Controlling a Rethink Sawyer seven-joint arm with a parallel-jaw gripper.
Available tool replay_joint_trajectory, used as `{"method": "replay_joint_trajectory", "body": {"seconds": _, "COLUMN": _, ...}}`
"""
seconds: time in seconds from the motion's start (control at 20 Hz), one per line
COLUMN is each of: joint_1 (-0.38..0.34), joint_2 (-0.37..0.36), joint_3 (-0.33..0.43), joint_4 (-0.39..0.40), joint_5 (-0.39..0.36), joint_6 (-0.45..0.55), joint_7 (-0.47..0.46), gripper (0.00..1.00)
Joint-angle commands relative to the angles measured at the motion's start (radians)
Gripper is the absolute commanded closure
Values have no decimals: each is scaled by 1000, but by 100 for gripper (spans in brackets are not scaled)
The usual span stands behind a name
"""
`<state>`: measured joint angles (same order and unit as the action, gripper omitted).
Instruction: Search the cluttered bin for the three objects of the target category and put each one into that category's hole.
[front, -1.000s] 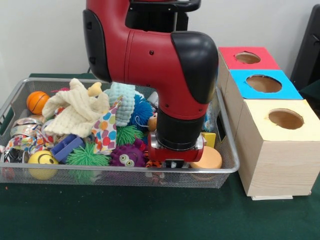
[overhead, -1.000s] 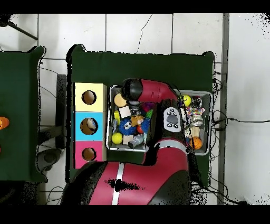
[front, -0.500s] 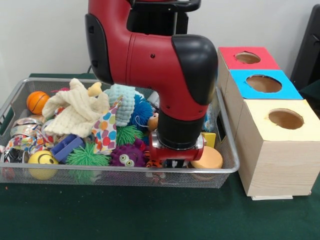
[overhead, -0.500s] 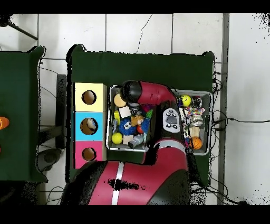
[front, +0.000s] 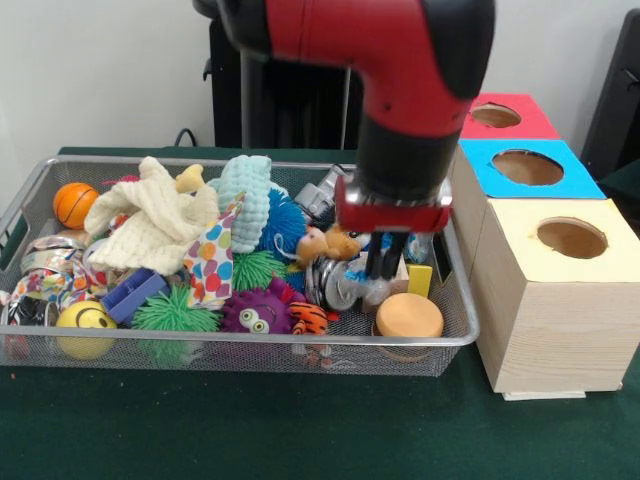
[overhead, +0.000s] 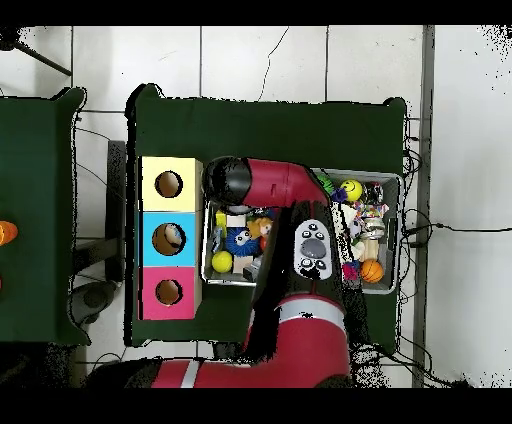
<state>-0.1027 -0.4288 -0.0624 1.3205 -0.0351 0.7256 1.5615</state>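
Observation:
My gripper (front: 383, 285) hangs over the right end of the wire bin (front: 455, 330), its dark fingers pointing down and close together. A small pale thing (front: 378, 293) sits at their tips, just above an orange disc (front: 406, 315) and beside a round silver item (front: 335, 285). Right of the bin stand three boxes with holes: red (front: 497, 116), blue (front: 528, 167) and cream (front: 571, 238). In the overhead view the arm's wrist (overhead: 228, 180) covers the gripper next to the cream box (overhead: 168, 184).
The bin holds a brown plush (front: 325, 243), a tiger-striped toy (front: 310, 318), a purple spiky ball (front: 255, 310), green spiky balls (front: 170, 310), a cream cloth (front: 150, 225), a yellow smiley ball (front: 85, 320) and an orange ball (front: 75, 203). A yellow block (front: 418, 280) leans by the right wall.
The arm has risen a little and shifted toward the boxes. The tiger toy, silver item and brown plush it hid now show.

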Motion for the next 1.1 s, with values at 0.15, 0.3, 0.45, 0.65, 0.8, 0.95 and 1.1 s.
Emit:
{"method": "replay_joint_trajectory", "body": {"seconds": 0.15, "joint_1": 1, "joint_2": -135, "joint_3": 24, "joint_4": 167, "joint_5": 7, "joint_6": 132, "joint_7": 99, "gripper": 100}}
{"method": "replay_joint_trajectory", "body": {"seconds": 0.3, "joint_1": -4, "joint_2": -126, "joint_3": 32, "joint_4": 201, "joint_5": -1, "joint_6": 75, "joint_7": 108, "gripper": 100}}
{"method": "replay_joint_trajectory", "body": {"seconds": 0.45, "joint_1": -5, "joint_2": -130, "joint_3": 36, "joint_4": 248, "joint_5": -8, "joint_6": 28, "joint_7": 114, "gripper": 100}}
{"method": "replay_joint_trajectory", "body": {"seconds": 0.65, "joint_1": -3, "joint_2": -141, "joint_3": 30, "joint_4": 308, "joint_5": -19, "joint_6": -29, "joint_7": 130, "gripper": 100}}
{"method": "replay_joint_trajectory", "body": {"seconds": 0.8, "joint_1": -6, "joint_2": -136, "joint_3": 32, "joint_4": 335, "joint_5": -25, "joint_6": -76, "joint_7": 135, "gripper": 100}}
{"method": "replay_joint_trajectory", "body": {"seconds": 0.95, "joint_1": -16, "joint_2": -127, "joint_3": 30, "joint_4": 354, "joint_5": -28, "joint_6": -103, "joint_7": 132, "gripper": 100}}
{"method": "replay_joint_trajectory", "body": {"seconds": 1.1, "joint_1": -45, "joint_2": -103, "joint_3": 40, "joint_4": 381, "joint_5": -28, "joint_6": -141, "joint_7": 116, "gripper": 100}}
